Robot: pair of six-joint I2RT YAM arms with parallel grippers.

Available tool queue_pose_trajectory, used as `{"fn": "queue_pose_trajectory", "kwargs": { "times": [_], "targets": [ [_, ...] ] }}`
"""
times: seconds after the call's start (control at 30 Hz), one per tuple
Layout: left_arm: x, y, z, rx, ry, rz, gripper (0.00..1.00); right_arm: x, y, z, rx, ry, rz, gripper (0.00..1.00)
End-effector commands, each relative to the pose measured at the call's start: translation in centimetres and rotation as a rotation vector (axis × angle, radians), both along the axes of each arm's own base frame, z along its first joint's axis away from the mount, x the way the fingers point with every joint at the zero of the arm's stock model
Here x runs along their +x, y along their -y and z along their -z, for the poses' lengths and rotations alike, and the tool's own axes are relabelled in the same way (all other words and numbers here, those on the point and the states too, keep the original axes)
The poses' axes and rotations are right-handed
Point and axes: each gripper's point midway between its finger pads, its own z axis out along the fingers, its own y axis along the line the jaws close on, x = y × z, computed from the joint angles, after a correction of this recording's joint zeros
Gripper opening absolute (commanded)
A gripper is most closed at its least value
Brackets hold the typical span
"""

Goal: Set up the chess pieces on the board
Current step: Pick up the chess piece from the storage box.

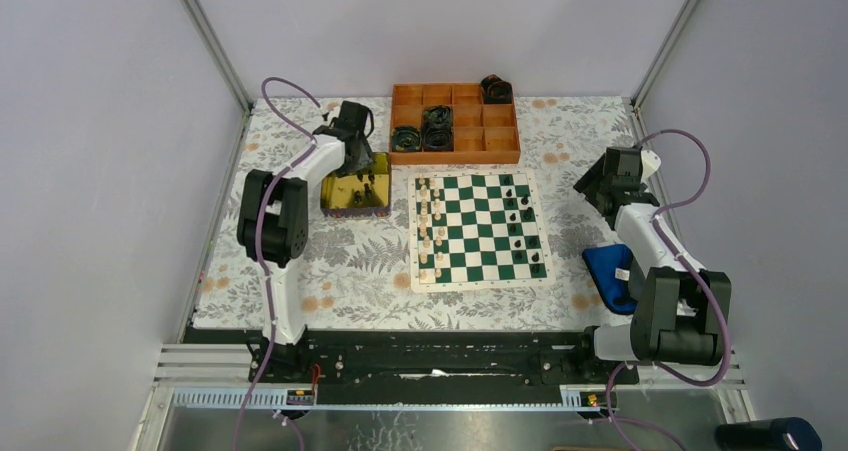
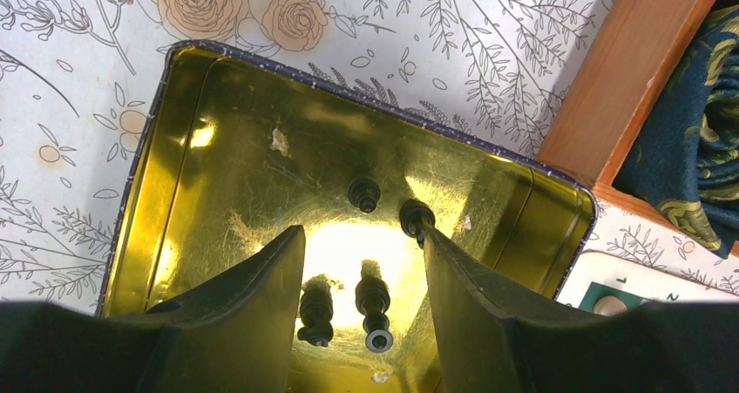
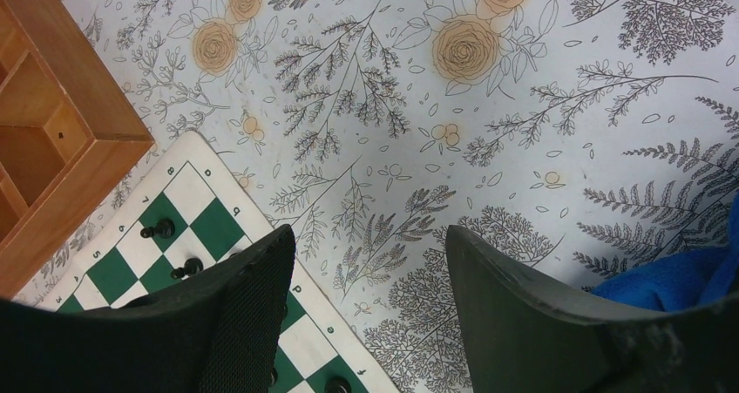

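While the left gripper (image 2: pixel 362 236) is hanging over the yellow tin (image 2: pixel 148 219), its jaws are standing apart and clamping nothing. Two black chess pieces (image 2: pixel 375 310) are lying on the tin's floor in the gap between the fingers (image 2: pixel 261 297), touching neither. Two more black pieces (image 2: pixel 364 193) are standing just beyond the fingertips, toward twelve o'clock in the wrist view.

From above, the tin is sitting at nine o'clock of the board (image 1: pixel 480 229), just beside it. Cream-white pieces (image 1: pixel 430 221) are lining the board's nine o'clock edge, black ones (image 1: pixel 520 221) its three o'clock side. The orange tray (image 1: pixel 455 156) is sitting at twelve o'clock.

The right gripper (image 3: pixel 368 236) is hovering near three o'clock of the board over bare floral cloth – jaws wide apart, holding nothing.
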Motion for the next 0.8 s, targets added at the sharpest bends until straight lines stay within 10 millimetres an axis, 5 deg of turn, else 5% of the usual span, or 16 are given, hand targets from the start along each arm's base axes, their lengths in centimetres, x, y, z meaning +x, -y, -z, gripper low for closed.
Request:
{"fn": "queue_pose_trajectory", "kwargs": {
  "times": [0.0,0.77],
  "targets": [
    [1.2,-0.1,-0.1,0.003,0.016,0.002,0.59,1.1,0.4,-1.1,-0.018,0.041,-0.006,0.71],
    [2.0,-1.2,1.4,0.017,0.001,-0.016,0.55,1.4,0.5,-0.7,-0.019,0.031,-0.003,0.71]
  ]
}}
